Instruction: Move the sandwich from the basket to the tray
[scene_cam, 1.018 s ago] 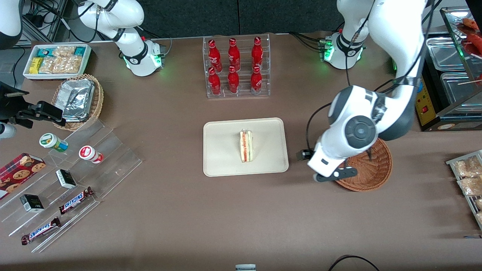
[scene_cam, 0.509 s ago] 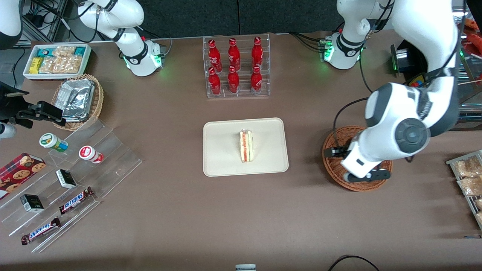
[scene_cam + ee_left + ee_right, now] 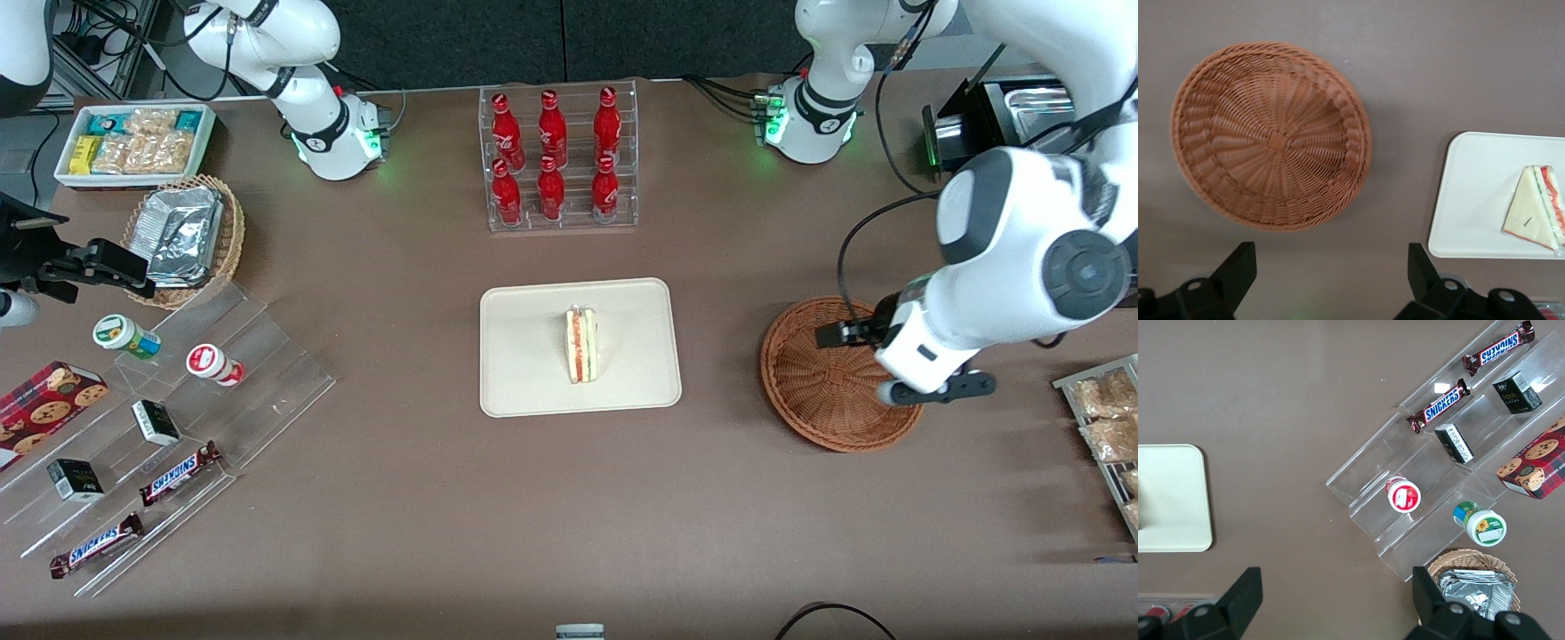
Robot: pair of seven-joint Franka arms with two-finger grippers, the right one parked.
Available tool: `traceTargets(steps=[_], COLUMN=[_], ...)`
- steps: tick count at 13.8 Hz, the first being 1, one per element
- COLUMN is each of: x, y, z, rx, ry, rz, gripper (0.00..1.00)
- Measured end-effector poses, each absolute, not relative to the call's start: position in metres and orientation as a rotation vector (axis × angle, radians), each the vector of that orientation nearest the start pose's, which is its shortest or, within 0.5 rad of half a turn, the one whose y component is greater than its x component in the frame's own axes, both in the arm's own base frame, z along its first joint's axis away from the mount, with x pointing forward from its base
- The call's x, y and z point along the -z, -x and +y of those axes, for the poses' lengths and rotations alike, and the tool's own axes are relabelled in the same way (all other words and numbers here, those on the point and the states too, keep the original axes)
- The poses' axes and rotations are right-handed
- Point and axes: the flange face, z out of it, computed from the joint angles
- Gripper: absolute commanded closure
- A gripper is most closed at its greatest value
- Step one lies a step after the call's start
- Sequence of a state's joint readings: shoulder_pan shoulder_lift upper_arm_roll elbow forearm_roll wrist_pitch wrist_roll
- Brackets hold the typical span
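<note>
Brown tabletop (image 3: 427, 533) | sandwich (image 3: 582, 345) on tray (image 3: 524, 391) | gripper (image 3: 1331, 283) spread wide, empty, above basket (image 3: 822, 391)

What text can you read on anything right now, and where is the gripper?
"SNICKERS": two bars on the clear stepped stand.
Red bottles, small dark boxes, cookie box, round lids: print too small to read.
Sandwich, tray, basket: none.
Gripper: open, above the table beside the basket.

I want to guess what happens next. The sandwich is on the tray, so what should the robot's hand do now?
Probably just lift clear and stop. The sandwich already lies on the tray, the basket holds nothing, and the hand is open, holding nothing, above the table at the basket's edge toward the working arm's end.
</note>
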State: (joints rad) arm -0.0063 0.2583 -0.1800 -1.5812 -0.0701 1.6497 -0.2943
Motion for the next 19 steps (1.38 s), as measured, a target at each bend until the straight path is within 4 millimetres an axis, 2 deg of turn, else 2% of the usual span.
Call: traceTargets(steps=[3, 5, 8, 13, 17, 19], x=[-0.506, -0.522, -0.538, -0.564, -0.586, -0.594], y=[-0.591, -0.585, -0.575, -0.567, -0.552, -0.546], z=[-0.098, -0.095, -0.09, -0.066, -0.061, -0.052], rx=[-0.357, -0.321, -0.326, -0.325, -0.343, -0.356], ry=[3.188, 3.187, 3.156, 3.14, 3.129, 3.129], rz=[-0.194, -0.1, 0.01, -0.032, -0.015, 0.019], gripper=[0.0, 0.0, 0.0, 0.0, 0.0, 0.0])
